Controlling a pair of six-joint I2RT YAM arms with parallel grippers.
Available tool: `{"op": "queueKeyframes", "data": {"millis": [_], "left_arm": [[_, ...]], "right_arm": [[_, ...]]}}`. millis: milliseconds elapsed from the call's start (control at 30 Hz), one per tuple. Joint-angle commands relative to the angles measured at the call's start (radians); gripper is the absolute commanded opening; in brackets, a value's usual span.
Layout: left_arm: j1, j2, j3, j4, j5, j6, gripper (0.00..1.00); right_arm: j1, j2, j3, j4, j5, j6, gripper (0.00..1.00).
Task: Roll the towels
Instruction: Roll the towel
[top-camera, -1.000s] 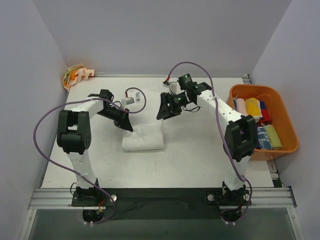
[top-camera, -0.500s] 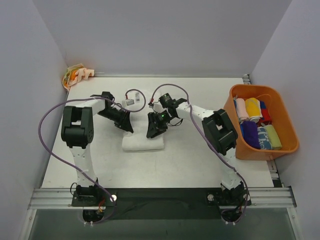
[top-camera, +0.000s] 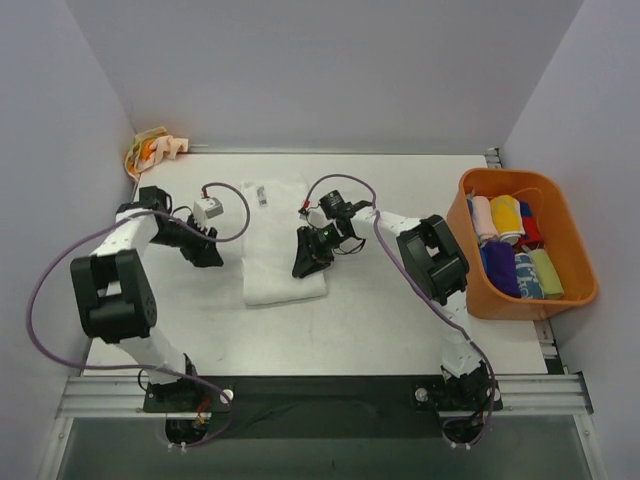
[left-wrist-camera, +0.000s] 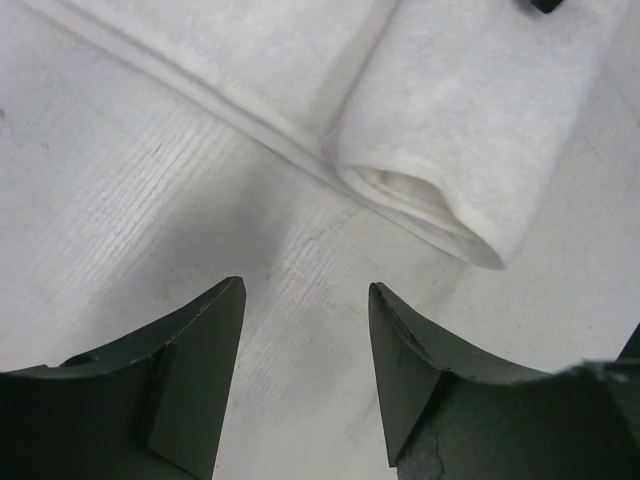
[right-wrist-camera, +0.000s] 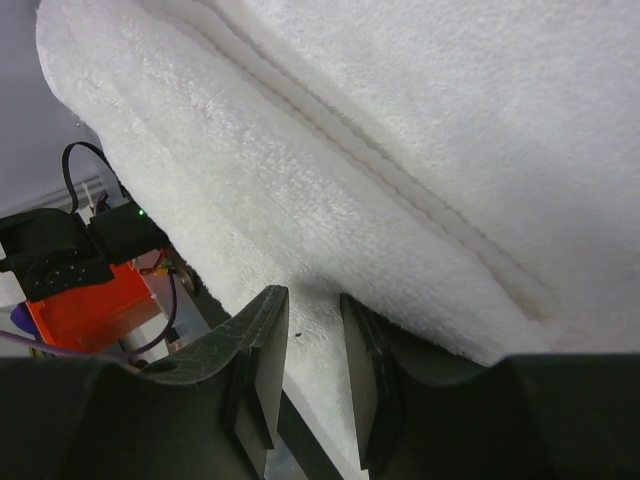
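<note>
the half-rolled white towel (top-camera: 284, 278) lies mid-way across the table (top-camera: 380, 310). the left gripper (left-wrist-camera: 305, 290) stands apart and empty beside it. the right gripper (right-wrist-camera: 315, 295), jaws narrowly apart, noses the roll's end, so the pinned roll stays put.

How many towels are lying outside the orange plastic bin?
2: the large white cloth towel, partly rolled, mid-table, and the crumpled cream towel with orange blotches at the far left corner.
</note>
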Motion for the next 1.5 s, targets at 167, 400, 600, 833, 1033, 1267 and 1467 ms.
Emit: {"op": "queueKeyframes", "data": {"millis": [167,400,600,833,1033,1267,1467], "left_arm": [[-0.361,-0.441,-0.26,0.251,-0.199,0.102,0.7],[-0.7,-0.525,-0.498,0.518,-0.424,0.111,0.92],[-0.834,-0.443,-0.63,0.739,-0.639,0.14,0.9],[-0.848,-0.343,-0.638,0.667,-0.672,0.079,0.4],[-0.764,-0.222,-0.397,0.212,-0.324,0.082,0.08],[-0.603,0.019,-0.084,-0.241,-0.017,0.136,0.01],[-0.526,0.281,0.133,-0.456,0.071,0.126,0.0]], "right_arm": [[0.01,0.053,-0.02,-0.104,0.22,-0.038,0.28],[0.001,0.105,0.014,-0.116,0.189,-0.018,0.23],[-0.004,0.114,0.012,-0.116,0.181,0.001,0.21],[-0.01,0.101,0.001,-0.116,0.166,-0.001,0.15],[-0.046,-0.045,-0.037,-0.109,0.161,-0.056,0.19],[-0.18,-0.353,-0.175,-0.041,0.155,-0.237,0.55],[-0.212,-0.596,-0.324,-0.027,0.175,-0.473,0.68]]}}
